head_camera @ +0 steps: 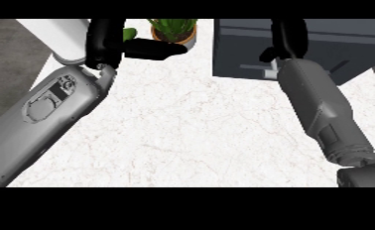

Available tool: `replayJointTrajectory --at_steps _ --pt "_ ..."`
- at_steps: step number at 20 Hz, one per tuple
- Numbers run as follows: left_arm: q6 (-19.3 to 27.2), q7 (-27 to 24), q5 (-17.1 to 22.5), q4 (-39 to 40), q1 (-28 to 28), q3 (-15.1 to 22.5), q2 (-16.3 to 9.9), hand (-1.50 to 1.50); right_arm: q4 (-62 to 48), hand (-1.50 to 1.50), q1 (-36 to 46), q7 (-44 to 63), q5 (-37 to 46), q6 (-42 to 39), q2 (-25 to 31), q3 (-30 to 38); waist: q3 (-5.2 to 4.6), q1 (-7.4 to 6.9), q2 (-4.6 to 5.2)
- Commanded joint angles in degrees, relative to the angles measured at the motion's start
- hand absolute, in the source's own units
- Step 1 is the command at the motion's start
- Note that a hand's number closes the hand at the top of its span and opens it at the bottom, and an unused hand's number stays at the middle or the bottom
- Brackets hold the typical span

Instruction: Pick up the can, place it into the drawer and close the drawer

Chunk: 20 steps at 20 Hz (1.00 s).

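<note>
Counter (183, 135) — white marbled top, filling most of the head view; a grey floor strip shows along its left edge.

Drawer unit (242, 50) — dark grey box at the upper right of the counter, its front face toward the viewer, with a pale handle-like mark low on that face, just beside the right wrist. Whether the drawer stands open or pushed in cannot be told from this angle.

Potted plant (176, 29) — green spiky leaves in a tan pot, at the counter's far edge, between the two hands.

Left hand (110, 38) — black, raised at the upper left on its grey forearm, which comes in from the lower left. Fingers point up toward the top of the view, thumb stretched sideways to the right in front of the plant pot. It reads as relaxed and unclenched, gripping nothing visible. A small green patch shows just right of its fingers; what it belongs to cannot be told.

Right hand (287, 38) — black, reaching up over the drawer unit's front face; forearm comes in from the lower right. Its fingers run out of view at the top, so their state cannot be told.

Can — not visible anywhere in this view.
</note>
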State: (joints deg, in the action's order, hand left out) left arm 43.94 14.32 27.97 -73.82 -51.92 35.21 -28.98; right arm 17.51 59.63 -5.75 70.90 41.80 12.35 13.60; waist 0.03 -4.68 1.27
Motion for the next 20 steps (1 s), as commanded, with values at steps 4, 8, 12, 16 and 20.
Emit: replayJointTrajectory --at_steps 4,8,12,16,20 --pt "-0.3 0.3 -0.9 -4.2 3.0 -0.5 -1.3 -1.5 -3.8 -1.5 6.3 -1.8 -2.4 -1.7 -0.6 2.5 0.12 -1.57 0.57" --pt "0.8 -0.5 -1.9 -3.2 4.1 -0.1 0.0 -1.5 -1.0 -1.5 6.2 -10.3 -9.8 -1.6 -2.5 7.8 0.3 -0.6 0.61" --pt "-0.3 -1.5 -1.5 -5.4 6.6 -1.0 -1.6 -1.5 0.1 -1.5 6.6 -14.4 -15.4 -3.1 -4.5 12.2 0.25 -0.73 0.26" --pt "0.5 -0.9 -2.1 -6.2 7.6 -1.3 -2.3 -1.5 0.4 -1.5 6.2 -18.6 -20.4 -5.5 -4.9 16.5 0.27 -0.36 0.1" --pt "-0.5 -2.3 -1.5 -6.6 10.2 -2.1 -2.1 -1.5 1.0 -1.5 9.2 -19.9 -26.2 -10.2 -6.2 21.2 0.13 0.6 -0.18"
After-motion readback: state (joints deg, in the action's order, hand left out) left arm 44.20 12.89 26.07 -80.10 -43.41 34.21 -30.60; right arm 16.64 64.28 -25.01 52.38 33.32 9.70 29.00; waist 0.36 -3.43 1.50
